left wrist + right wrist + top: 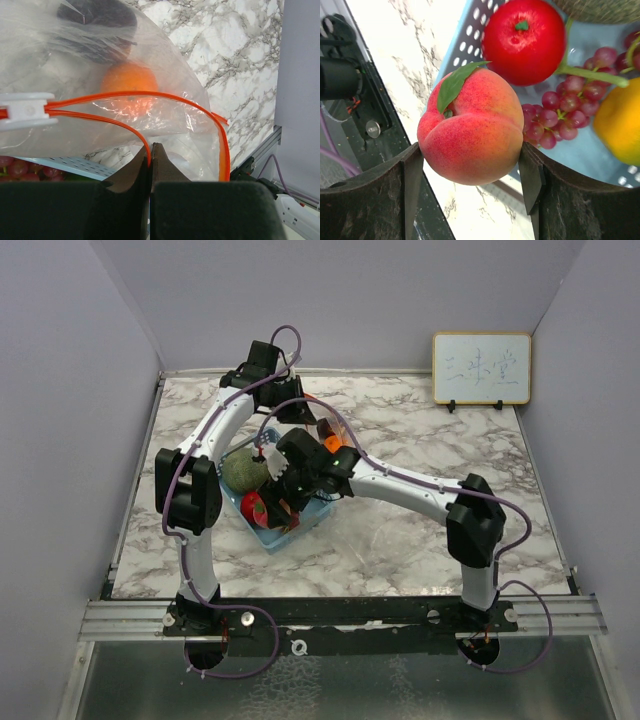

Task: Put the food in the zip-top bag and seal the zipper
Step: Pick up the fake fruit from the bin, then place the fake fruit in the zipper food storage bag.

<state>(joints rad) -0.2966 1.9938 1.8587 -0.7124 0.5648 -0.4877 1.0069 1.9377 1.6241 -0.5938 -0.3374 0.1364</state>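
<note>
My left gripper (151, 150) is shut on the orange zipper edge of the clear zip-top bag (170, 60), whose mouth gapes open. An orange (127, 82) and a dark purple fruit (97, 25) lie inside the bag. The white slider (25, 110) sits at the zipper's left end. My right gripper (472, 170) is shut on a peach (470, 130) and holds it over the near edge of the light-blue basket (465, 40). In the basket lie a red apple (524, 40), a red grape bunch (565, 110), a yellow-orange fruit (620, 127) and the green netted melon (240, 472).
The basket (300, 525) stands left of centre on the marble table, with the bag just behind it under the left gripper (318, 425). A small whiteboard (481, 368) leans on the back wall at the right. Grey walls close in both sides.
</note>
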